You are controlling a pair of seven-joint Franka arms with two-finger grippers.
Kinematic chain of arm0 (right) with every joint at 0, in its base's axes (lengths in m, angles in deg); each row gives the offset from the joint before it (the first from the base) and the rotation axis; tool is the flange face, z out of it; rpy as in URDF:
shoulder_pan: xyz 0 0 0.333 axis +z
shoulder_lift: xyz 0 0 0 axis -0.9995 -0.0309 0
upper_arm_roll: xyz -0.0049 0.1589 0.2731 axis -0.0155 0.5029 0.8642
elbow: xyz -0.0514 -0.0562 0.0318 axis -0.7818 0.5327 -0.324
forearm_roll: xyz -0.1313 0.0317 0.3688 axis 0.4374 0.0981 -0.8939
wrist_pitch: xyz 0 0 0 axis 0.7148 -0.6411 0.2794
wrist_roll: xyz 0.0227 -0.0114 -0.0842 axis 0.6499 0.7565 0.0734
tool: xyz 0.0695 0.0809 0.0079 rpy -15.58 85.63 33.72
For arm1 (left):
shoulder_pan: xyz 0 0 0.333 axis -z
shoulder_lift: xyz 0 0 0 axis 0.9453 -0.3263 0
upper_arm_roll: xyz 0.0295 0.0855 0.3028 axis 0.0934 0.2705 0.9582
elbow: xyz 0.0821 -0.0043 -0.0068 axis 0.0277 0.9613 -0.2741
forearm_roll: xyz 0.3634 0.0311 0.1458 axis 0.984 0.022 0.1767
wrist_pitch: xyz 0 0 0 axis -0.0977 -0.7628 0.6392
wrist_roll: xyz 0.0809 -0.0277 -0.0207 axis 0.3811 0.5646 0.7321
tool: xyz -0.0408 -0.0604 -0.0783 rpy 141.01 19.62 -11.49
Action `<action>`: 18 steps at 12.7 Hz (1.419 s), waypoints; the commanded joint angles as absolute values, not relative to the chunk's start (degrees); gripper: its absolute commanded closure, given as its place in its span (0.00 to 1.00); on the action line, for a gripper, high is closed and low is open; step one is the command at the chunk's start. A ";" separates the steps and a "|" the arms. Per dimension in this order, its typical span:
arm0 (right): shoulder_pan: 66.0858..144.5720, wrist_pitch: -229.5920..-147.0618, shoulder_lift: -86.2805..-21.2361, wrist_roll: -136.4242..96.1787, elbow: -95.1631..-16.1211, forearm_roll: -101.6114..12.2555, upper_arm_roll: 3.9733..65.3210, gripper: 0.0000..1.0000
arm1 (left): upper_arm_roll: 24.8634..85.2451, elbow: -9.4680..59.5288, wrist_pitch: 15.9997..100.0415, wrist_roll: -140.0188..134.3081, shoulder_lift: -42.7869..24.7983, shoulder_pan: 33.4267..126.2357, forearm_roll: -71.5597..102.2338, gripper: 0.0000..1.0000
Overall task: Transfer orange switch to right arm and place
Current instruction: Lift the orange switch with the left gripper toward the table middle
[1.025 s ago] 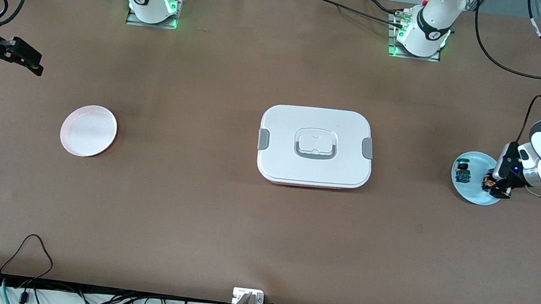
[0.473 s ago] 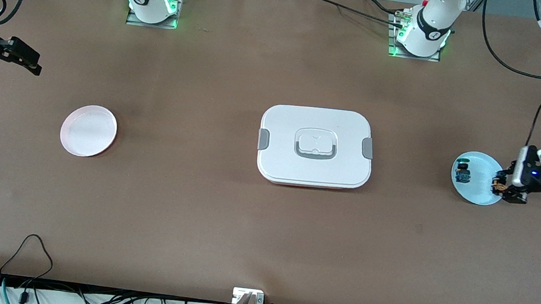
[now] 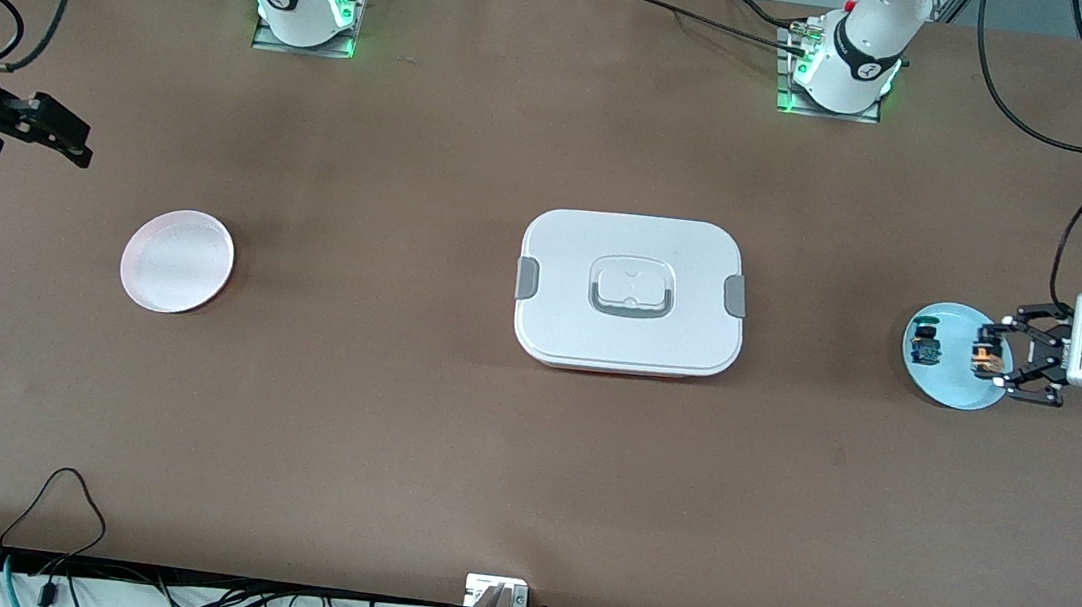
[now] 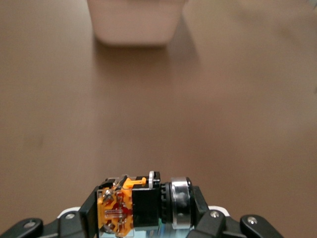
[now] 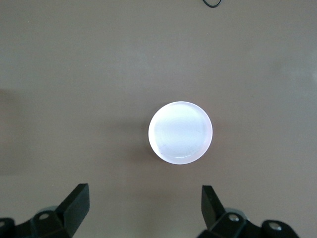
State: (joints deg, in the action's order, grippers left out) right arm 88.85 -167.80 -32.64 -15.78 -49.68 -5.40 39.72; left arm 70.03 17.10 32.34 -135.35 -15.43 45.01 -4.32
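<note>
The left tool (image 3: 995, 359) grips the orange switch (image 3: 983, 356) over the blue plate (image 3: 945, 384) — the right tool (image 5: 144, 204), spread empty, waits above the pink plate (image 5: 180, 132).

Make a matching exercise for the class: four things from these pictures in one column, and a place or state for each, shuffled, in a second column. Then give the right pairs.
Things
1. orange switch
2. green and blue switch
3. white plate
4. lidded white box

Places or states
A. bare, toward the right arm's end of the table
B. shut, at the middle of the table
C. clamped in the left pincer over the light blue plate
D. lying on the light blue plate

Pairs: 1-C, 2-D, 3-A, 4-B
</note>
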 commanded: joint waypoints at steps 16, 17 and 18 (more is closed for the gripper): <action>89.72 -162.97 -34.16 -16.50 -48.20 -23.17 38.95 0.00 | 65.03 14.18 49.29 -111.18 -14.93 92.55 -75.58 1.00; 89.81 -163.14 -34.34 -16.50 -48.12 -26.43 38.95 0.00 | 65.03 14.18 51.14 -111.00 -14.49 93.97 -77.78 1.00; 89.64 -162.88 -34.60 -16.58 -48.11 -29.68 38.95 0.00 | 65.03 14.18 52.90 -110.39 -14.05 95.99 -79.28 1.00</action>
